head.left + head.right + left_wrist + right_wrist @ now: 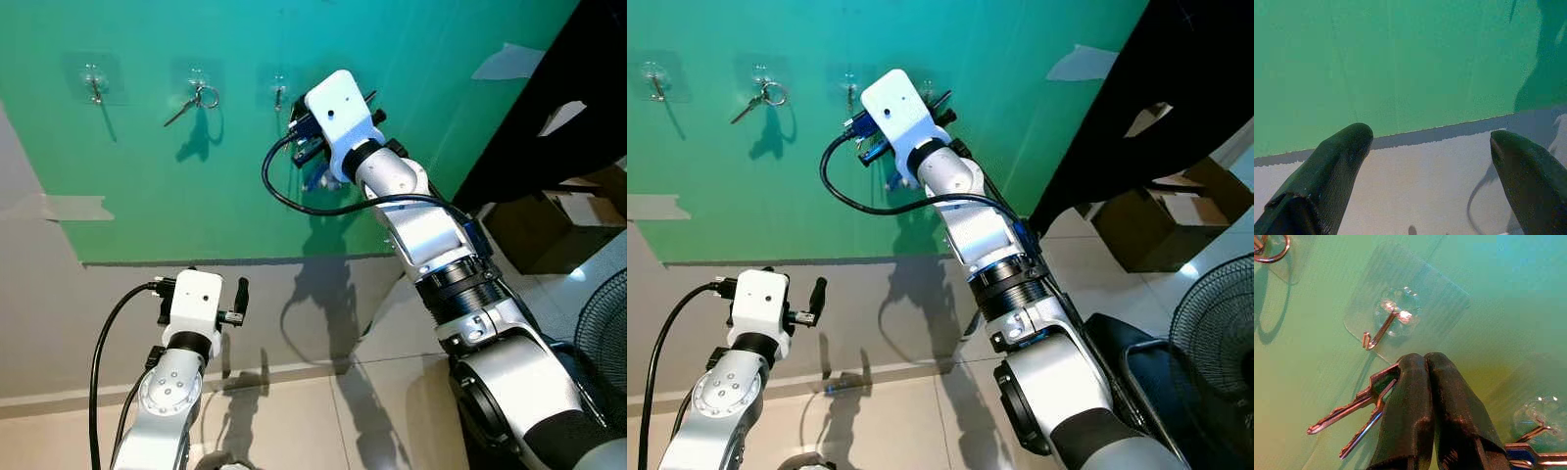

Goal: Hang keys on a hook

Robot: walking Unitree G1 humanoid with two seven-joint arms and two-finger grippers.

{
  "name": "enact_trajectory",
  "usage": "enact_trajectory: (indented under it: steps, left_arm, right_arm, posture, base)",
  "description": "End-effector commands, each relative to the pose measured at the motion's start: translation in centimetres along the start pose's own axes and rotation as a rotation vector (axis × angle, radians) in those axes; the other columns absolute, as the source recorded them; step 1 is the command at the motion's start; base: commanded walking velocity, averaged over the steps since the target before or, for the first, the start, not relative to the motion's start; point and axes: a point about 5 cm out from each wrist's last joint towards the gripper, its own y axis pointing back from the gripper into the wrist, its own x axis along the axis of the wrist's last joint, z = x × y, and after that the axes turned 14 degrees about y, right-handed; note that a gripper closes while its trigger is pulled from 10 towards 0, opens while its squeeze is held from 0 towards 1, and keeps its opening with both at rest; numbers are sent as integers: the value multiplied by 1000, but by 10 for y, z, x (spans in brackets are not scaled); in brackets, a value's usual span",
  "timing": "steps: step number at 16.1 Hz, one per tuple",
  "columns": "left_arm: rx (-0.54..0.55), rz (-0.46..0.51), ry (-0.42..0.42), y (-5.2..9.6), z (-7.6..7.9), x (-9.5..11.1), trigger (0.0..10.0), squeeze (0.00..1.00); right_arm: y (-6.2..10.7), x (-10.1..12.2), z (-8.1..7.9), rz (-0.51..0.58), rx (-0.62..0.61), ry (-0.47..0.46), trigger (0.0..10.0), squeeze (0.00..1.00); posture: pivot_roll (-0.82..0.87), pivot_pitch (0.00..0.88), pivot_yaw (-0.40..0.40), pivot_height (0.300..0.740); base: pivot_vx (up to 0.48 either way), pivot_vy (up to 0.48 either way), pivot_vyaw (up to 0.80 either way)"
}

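Note:
My right gripper [1425, 357] is shut on a pair of silver keys [1352, 413], held up against the green board [196, 186]. The keys stick out sideways just below an empty clear adhesive hook [1382, 329]. In the head views the raised right wrist [338, 108] covers this spot, beside the third hook [280, 93]. Another hook [1542, 428] close by is empty. A key ring with keys [199, 98] hangs on the second hook. The left gripper [1430, 137] is open and empty, low by the board's bottom edge.
An empty hook [93, 83] sits at the board's far left. A black curtain [558, 108] hangs to the right, with cardboard boxes [549, 230] and a fan [602, 333] on the floor below it. A small object [843, 387] lies on the floor tiles.

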Motion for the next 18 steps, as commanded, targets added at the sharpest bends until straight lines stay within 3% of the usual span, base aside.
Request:
enact_trajectory:
  steps: [1,11,12,15,18]
  left_arm:
    - [-8,31,5,0,6,7,10000,0]
    - [2,31,15,2,9,8,10000,0]
    - [2,29,16,2,9,7,10000,0]
    - [1,26,14,1,9,7,10000,0]
    - [-3,22,14,0,7,6,10000,0]
  right_arm:
    - [-3,5,4,24,14,34,10000,0]
    - [-2,-1,-11,35,122,101,10000,0]
    - [-2,-2,-11,28,120,93,10000,0]
    - [-2,-10,-4,-51,44,-66,10000,0]
    - [-3,-11,8,-67,-13,-85,10000,0]
  posture:
    - [232,0,-188,740]
    - [229,0,-199,740]
    - [227,0,-198,740]
    - [223,0,-189,740]
    - [216,0,-184,740]
  base:
    - [0,0,0]
    - [0,0,0]
    - [0,0,0]
    - [0,0,0]
    - [0,0,0]
